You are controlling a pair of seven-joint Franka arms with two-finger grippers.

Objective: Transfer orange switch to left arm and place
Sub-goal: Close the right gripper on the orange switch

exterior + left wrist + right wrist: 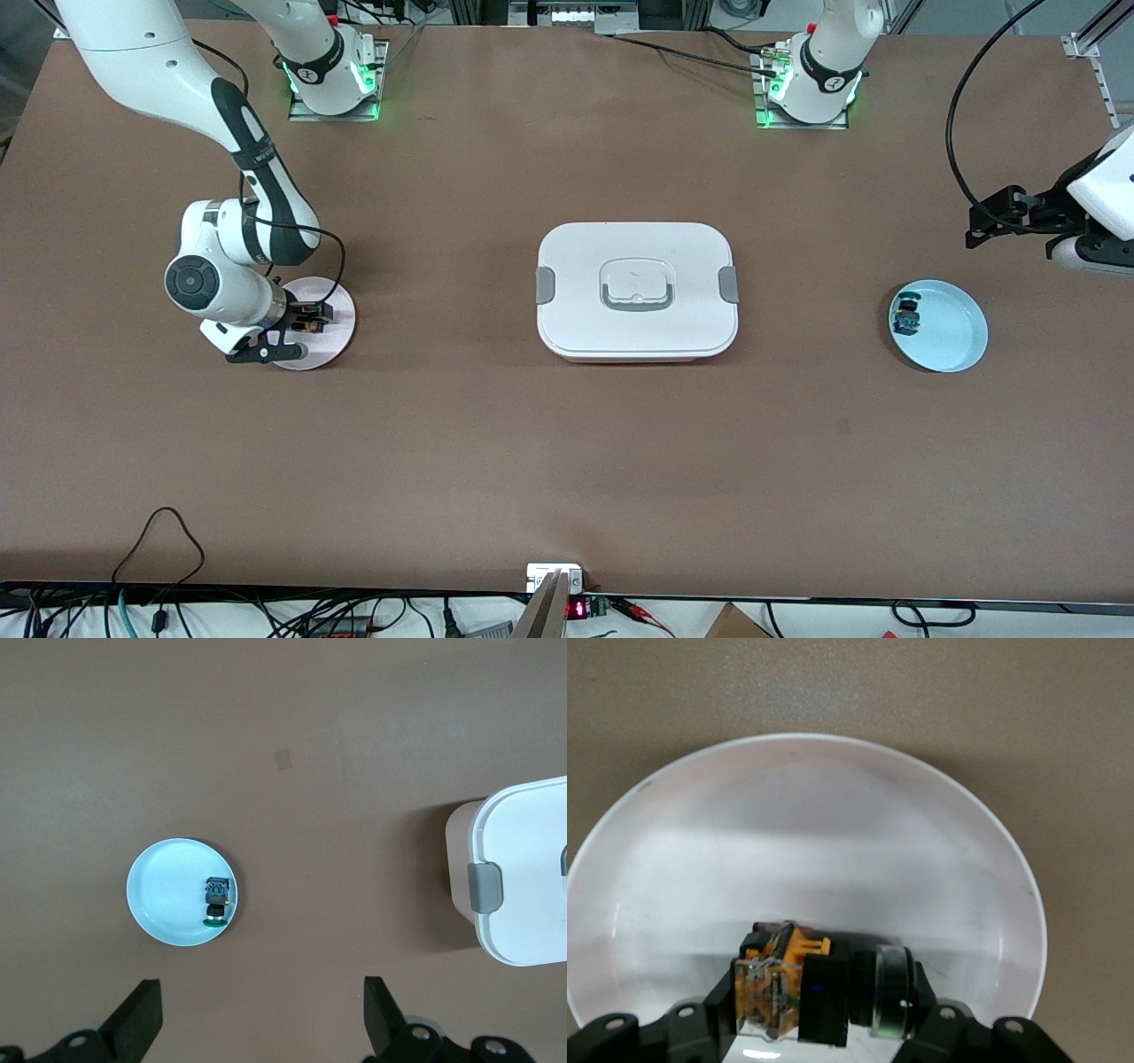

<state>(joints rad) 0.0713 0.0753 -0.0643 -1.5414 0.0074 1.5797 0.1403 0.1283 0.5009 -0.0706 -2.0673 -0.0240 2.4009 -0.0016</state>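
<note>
Closed around the orange switch [811,988], the jaws of the right gripper [306,321] sit down in the white plate [341,301] at the middle left of the front view; in the right wrist view I see the switch low in the frame, lying on its side between the two black fingers [713,1005], its orange body beside a black block and a round dark end, with the plate's rim [992,828] curving across the upper half. I can't tell from these views whether the switch is resting on the plate or lifted just off it. My right arm [239,133] comes down from the upper left of the front view to reach that plate. Spread wide and holding nothing, the fingers [137,1019] of the left gripper [261,1014] show along the bottom edge of the left wrist view, up in the air over bare table near the blue plate [164,895]. That plate holds a small blue switch [216,901] close to its rim; in the front view it sits at the middle right. My left arm [1094,208] waits at the right edge of the front view. Between the two plates, in the centre of the front view, stands the white box [637,290], lid on, grey clips at both ends.
</note>
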